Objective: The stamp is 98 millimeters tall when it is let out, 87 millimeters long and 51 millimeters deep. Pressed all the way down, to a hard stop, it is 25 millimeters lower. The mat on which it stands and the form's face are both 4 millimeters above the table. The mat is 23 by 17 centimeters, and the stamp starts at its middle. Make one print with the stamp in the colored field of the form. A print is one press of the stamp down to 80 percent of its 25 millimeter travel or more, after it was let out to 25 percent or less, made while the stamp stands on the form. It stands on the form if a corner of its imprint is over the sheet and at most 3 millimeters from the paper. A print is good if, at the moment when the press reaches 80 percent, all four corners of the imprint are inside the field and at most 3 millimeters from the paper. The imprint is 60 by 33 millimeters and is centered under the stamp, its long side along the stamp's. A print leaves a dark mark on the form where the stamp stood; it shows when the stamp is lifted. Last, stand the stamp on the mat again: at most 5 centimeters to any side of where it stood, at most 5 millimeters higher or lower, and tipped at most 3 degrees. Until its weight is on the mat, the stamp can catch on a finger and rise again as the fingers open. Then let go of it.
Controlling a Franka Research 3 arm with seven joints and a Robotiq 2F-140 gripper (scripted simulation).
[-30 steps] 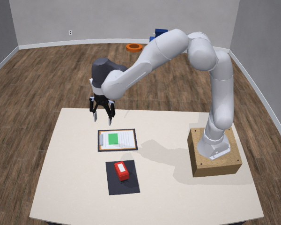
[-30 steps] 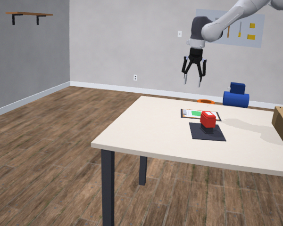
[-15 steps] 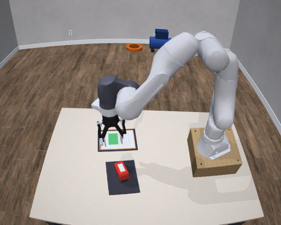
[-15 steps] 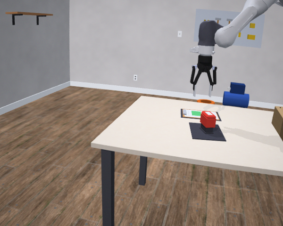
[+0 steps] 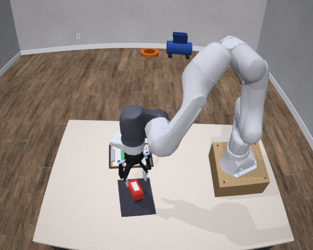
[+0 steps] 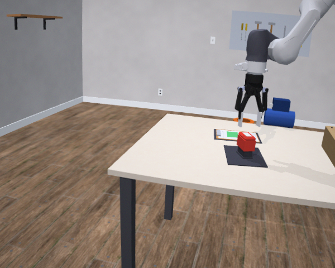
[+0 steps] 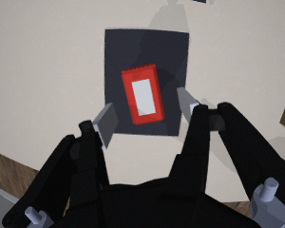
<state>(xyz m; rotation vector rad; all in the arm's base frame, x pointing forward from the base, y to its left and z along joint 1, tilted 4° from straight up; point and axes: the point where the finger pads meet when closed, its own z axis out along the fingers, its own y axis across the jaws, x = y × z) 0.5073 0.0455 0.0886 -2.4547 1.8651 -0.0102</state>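
The red stamp (image 5: 135, 190) with a white label on top stands upright near the middle of the dark mat (image 5: 136, 197). It also shows in the exterior view (image 6: 245, 142) and in the wrist view (image 7: 142, 94). My gripper (image 5: 135, 177) hangs above the stamp with its fingers apart and nothing between them; it shows clearly above the stamp in the exterior view (image 6: 249, 123). In the wrist view the two fingertips stand either side of the stamp, well above it. The form (image 6: 236, 135) with its green field (image 6: 231, 134) lies on a clipboard just behind the mat, and my wrist partly hides it in the top view.
The arm's wooden base block (image 5: 237, 167) stands at the table's right side. A blue machine (image 5: 179, 45) and an orange ring (image 5: 149, 52) lie on the floor far behind the table.
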